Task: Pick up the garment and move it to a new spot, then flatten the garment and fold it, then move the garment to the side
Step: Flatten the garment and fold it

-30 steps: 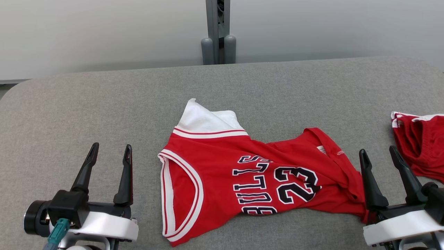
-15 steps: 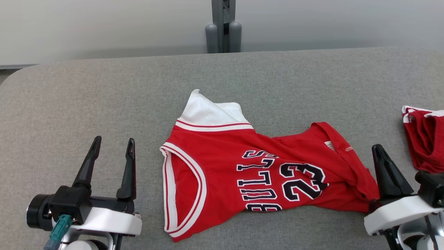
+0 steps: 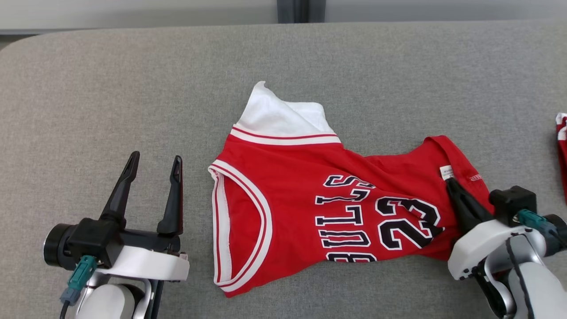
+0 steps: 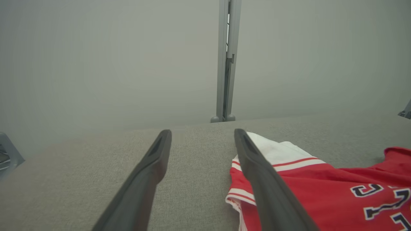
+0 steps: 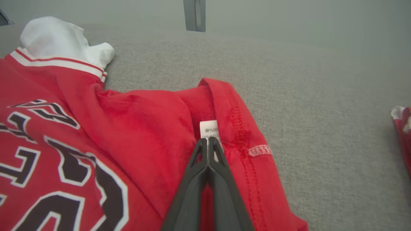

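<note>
Right pincer (image 3: 449,180) with fingers pressed together, tips down on the red jersey (image 3: 288,199) at its white label (image 3: 445,172), close to the right-hand edge; no telling whether any cloth is caught between them. Probably set there to pin or nudge that bunched end ahead of a lift. Left pincer (image 3: 156,157) spread apart and empty, poised just left of the armhole, likely for the second grab. Jersey lying rumpled mid-tabletop (image 3: 110,88), white lining flipped out at the far edge, not yet flat. Second red cloth (image 3: 562,146) well off to the right, best left alone.
</note>
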Available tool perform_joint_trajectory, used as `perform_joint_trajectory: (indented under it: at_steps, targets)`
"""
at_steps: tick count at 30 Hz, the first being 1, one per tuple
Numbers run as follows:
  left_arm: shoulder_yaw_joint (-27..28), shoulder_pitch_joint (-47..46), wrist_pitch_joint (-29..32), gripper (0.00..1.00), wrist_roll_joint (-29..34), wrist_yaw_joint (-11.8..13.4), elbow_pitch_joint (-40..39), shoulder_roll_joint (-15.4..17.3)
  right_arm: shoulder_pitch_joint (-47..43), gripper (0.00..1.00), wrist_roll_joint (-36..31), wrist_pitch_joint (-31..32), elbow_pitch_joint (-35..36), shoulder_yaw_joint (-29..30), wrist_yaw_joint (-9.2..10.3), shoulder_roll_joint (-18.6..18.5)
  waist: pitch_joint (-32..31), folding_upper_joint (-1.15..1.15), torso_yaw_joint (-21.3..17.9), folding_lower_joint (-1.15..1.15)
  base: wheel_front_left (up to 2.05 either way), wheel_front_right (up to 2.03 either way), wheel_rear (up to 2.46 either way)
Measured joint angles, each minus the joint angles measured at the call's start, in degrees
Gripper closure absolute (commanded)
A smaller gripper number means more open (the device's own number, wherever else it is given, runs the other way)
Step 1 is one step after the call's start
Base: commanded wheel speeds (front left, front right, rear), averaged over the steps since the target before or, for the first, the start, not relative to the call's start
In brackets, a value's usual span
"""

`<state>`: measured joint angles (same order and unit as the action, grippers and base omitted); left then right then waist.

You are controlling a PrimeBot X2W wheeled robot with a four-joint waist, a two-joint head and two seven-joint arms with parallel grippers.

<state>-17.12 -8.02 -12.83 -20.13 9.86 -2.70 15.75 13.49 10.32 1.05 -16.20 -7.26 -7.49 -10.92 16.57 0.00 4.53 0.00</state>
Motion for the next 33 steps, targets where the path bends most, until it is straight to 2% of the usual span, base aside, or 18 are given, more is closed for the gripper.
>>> perform_joint_trajectory:
  at_steps: [3,6,19,26,30,33]
  targets:
    - [0.1,-1.0,-0.5,0.00,-0.1,-0.3,1.0,-0.2,1.5,1.00,0.6,0.5,-2.4,-2.4,0.00,-0.7,1.2,0.00,0.3,0.00,0.00,0.00,0.00]
    - [0.1,-1.7,-0.8,0.00,-0.1,-0.6,1.7,-0.3,3.0,1.00,1.3,0.5,-4.7,-2.4,-0.01,-1.6,2.0,0.00,0.2,0.00,0.00,0.00,0.00]
    - [0.1,-4.2,-1.4,0.00,-0.5,-1.7,2.7,-0.4,10.2,1.00,4.6,-4.1,-13.1,4.6,-0.01,-3.7,4.6,0.00,-1.3,0.00,0.00,0.00,0.00]
    - [0.1,-4.9,-1.6,0.00,-0.6,-2.2,3.6,-0.5,12.2,1.00,6.5,-6.4,-19.3,6.2,-0.01,-5.5,4.8,0.00,-1.5,0.00,0.00,0.00,0.00]
    - [0.2,-5.1,-1.7,0.00,-0.7,-2.2,4.0,-0.5,12.8,1.00,7.6,-8.7,-19.6,7.1,0.00,-5.4,4.4,0.00,-1.5,0.00,0.00,0.00,0.00]
    - [0.6,-5.0,-1.8,0.00,-1.0,-2.2,4.2,-0.4,12.9,1.00,8.8,-11.2,-17.1,8.3,0.00,-4.6,3.4,0.00,-1.8,0.00,0.00,0.00,0.00]
